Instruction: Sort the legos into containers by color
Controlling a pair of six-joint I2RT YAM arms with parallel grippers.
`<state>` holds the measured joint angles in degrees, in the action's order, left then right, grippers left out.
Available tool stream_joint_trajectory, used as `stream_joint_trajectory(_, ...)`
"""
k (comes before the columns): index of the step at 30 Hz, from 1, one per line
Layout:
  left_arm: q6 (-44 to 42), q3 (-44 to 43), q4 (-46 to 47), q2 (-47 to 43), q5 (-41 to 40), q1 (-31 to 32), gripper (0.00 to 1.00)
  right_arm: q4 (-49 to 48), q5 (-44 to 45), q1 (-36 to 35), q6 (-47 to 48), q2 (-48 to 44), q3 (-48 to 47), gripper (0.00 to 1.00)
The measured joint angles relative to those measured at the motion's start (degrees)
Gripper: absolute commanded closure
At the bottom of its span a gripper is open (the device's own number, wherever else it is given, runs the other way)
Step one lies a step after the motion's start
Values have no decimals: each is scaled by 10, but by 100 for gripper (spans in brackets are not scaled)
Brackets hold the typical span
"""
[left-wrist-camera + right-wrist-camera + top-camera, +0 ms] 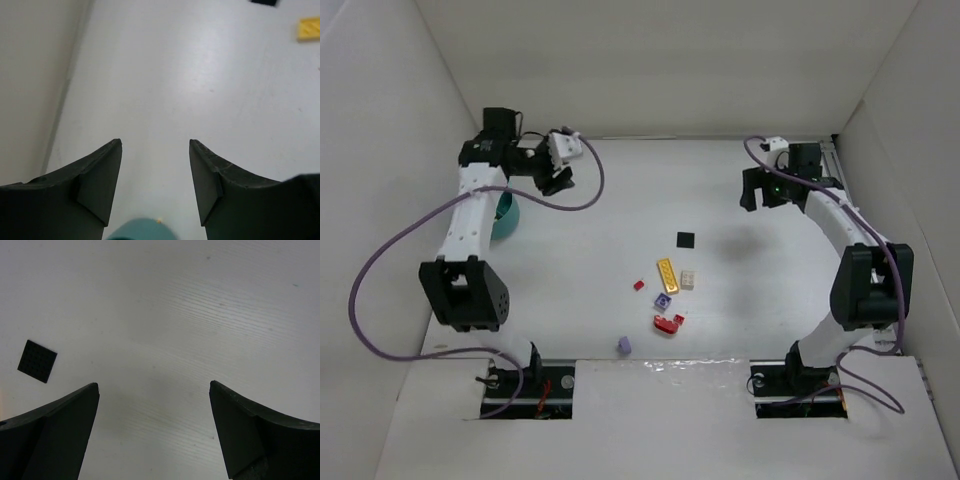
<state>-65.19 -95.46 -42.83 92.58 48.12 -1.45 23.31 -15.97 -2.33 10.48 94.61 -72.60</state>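
Where the white table (620,190) is crossed by the left arm (470,215), the teal bowl (507,216) is seen, half hidden behind it. The left gripper (155,143) is held near the bowl, jaws partly apart and nothing between them. The right gripper (154,385) is spread wide and empty, near the black square (37,361). The other legos (663,300) are scattered mid-table, well apart from the bowl: a yellow plate (667,272), with red, lilac and cream pieces.

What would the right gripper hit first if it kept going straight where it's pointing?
Probably only bare table: the open right gripper has nothing else ahead. The flat black square lies off to one side, though depth is unclear.
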Motion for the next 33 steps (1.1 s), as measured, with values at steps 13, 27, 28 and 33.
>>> stream_joint_trajectory(13,-377,-64,-187,200,19,190,49,33,-46,130,-4,-90,61,4)
stream_joint_trajectory(27,144,83,169,194,49,141,45,108,-50,-76,14,-160,101,17)
stream_joint_trajectory(28,199,117,210,167,23,124,45,108,-50,-101,6,-154,101,16)
stream_joint_trajectory(33,385,184,338,41,-111,70,46,105,-7,-224,-51,-97,80,16)
